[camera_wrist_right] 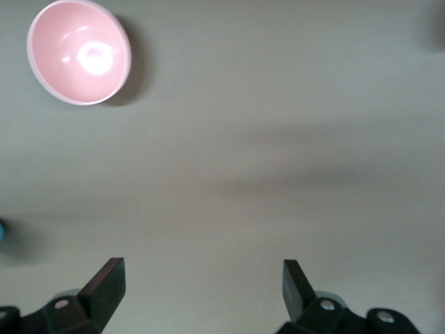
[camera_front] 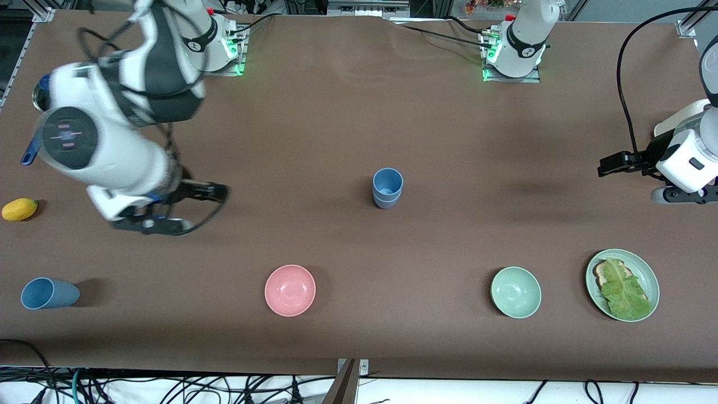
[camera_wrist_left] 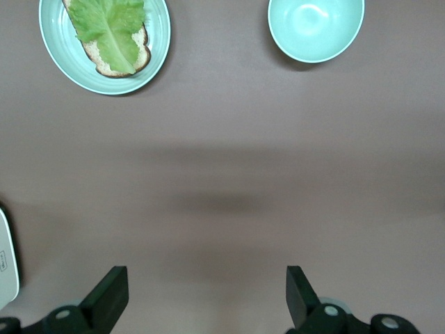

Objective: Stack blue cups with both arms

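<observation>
Two blue cups (camera_front: 387, 188) stand nested, one in the other, upright at the middle of the table. A third blue cup (camera_front: 49, 293) lies on its side near the front edge at the right arm's end. My right gripper (camera_front: 205, 210) is open and empty above bare table, between the stack and that end. Its wrist view shows its open gripper (camera_wrist_right: 203, 289) over bare table. My left gripper (camera_front: 628, 180) is open and empty at the left arm's end, clear of the stack. Its wrist view also shows it open (camera_wrist_left: 206, 292) over bare table.
A pink bowl (camera_front: 290, 290), a pale green bowl (camera_front: 516, 292) and a green plate (camera_front: 645, 266) with bread and lettuce sit nearer the front camera than the stack. A yellow fruit (camera_front: 19, 209) lies at the right arm's end. A blue-handled item (camera_front: 31, 151) lies partly hidden under the right arm.
</observation>
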`<state>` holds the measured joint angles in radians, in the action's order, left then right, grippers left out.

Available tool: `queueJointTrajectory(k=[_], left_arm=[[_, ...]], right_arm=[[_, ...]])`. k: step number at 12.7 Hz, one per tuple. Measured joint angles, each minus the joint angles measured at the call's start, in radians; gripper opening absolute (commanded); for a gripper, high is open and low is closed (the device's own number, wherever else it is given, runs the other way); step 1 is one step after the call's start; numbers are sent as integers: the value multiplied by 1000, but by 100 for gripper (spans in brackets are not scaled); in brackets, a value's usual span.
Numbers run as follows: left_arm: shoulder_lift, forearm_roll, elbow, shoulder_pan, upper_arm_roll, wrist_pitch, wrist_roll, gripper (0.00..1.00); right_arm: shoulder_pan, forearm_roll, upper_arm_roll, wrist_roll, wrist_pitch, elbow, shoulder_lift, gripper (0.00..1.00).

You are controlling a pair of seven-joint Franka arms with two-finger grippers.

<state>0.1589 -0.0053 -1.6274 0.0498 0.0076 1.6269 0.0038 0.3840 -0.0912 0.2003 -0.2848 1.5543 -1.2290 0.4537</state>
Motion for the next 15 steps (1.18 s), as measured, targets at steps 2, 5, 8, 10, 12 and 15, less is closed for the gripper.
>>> queueJointTrajectory(k=[2, 5, 8, 10, 12, 15], left_arm=[[4, 0, 0, 0, 1, 0, 0, 100], [6, 0, 0, 0, 3, 0, 0, 100], [7, 0, 0, 1, 4, 1, 0, 100], [7, 0, 0, 2, 4, 1, 0, 100], [7, 0, 0, 2, 4, 1, 0, 100], [7, 0, 0, 2, 4, 1, 0, 100]], right_arm=[[-66, -1, -3, 47, -23, -29, -61, 100], [-168, 1, -49, 153, -44, -151, -205, 100], [-240, 53, -120, 185, -26, -276, -334, 100], [-244, 81, -159, 184, 2, -362, -415, 100], [-244, 87, -169, 184, 4, -382, -439, 100], [-244, 87, -170, 184, -3, -380, -436, 100]])
